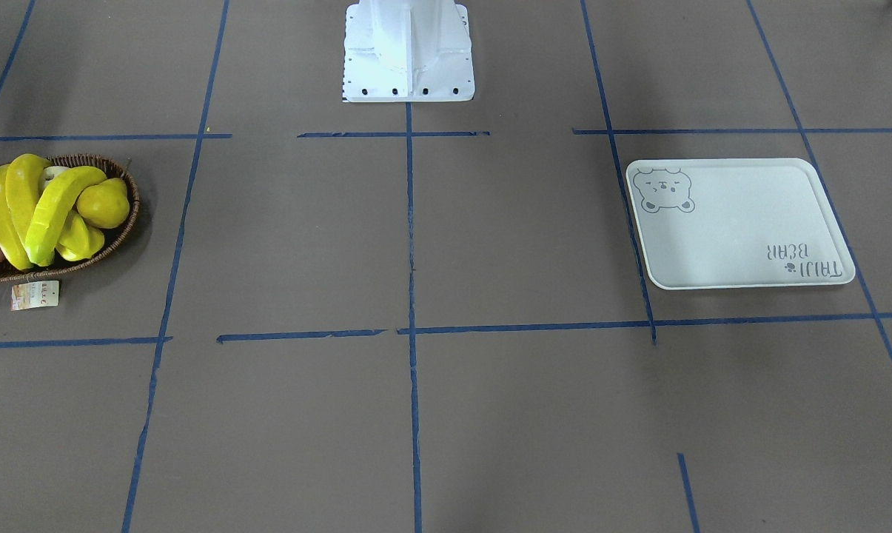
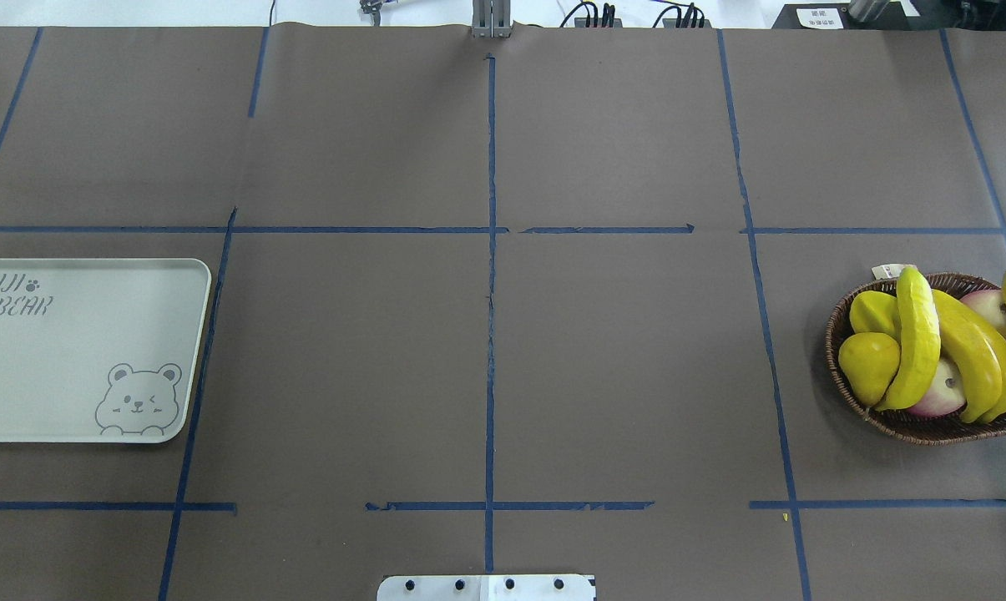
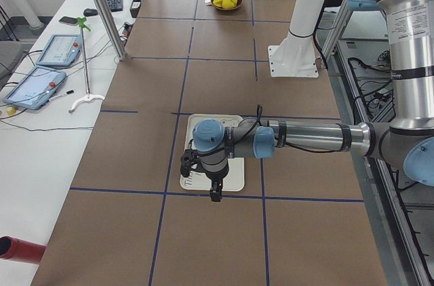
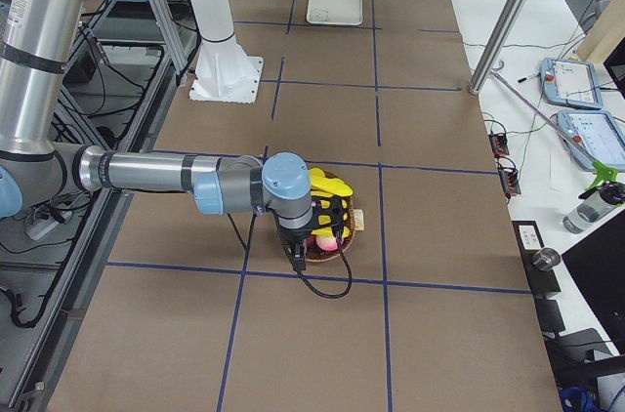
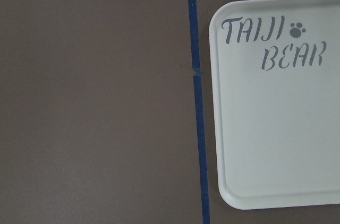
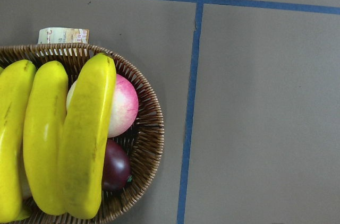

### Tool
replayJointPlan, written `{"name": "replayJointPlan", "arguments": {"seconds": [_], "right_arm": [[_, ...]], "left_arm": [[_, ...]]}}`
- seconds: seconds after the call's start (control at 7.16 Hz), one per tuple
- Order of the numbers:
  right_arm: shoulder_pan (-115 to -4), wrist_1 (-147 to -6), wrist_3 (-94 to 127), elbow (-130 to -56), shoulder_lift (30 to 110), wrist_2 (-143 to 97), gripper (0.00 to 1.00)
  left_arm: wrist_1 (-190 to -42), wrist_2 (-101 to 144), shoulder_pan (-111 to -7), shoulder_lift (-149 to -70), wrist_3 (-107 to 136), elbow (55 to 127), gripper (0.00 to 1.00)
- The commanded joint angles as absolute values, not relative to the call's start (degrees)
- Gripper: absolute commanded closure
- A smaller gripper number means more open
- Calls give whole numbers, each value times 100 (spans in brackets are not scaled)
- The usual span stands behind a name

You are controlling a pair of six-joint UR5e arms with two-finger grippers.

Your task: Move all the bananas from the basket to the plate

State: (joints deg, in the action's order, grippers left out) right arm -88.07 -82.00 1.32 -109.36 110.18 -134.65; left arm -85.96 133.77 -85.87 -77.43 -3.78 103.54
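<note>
Several yellow bananas (image 2: 918, 334) lie heaped in the wicker basket (image 2: 928, 427) at the table's right end; they also show in the front view (image 1: 16, 207) and the right wrist view (image 6: 85, 144). The pale plate (image 2: 68, 367) with the bear drawing lies bare at the left end. My left gripper (image 3: 215, 192) hangs above the plate's outer end, and my right gripper (image 4: 298, 254) hangs above the basket (image 4: 350, 222). Each shows only in a side view, and both are open.
The basket also holds a yellow pear (image 2: 868, 367), a starfruit (image 2: 874, 313), a pink peach (image 6: 122, 104) and a dark purple fruit (image 6: 114, 165). A paper tag (image 1: 35, 295) hangs from its rim. The white robot base (image 1: 408, 52) stands mid-table.
</note>
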Motion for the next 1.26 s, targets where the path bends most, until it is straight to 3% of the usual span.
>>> {"name": "replayJointPlan", "arguments": {"seconds": [0.0,0.42,1.12], "right_arm": [[-8807,-8200,132,-10942,11021,-13465,0],[-8798,-8165,184,-11195,11013,-13509,0],[-7675,-8165,2555,-12663,10829,-13764,1]], "left_arm": [[-8596,13377,-8587,-7734,-378,10354,0],[-8587,13377,-8578,-7743,-378,10310,0],[-8596,13386,-8569,-7752,-360,10310,0]]}}
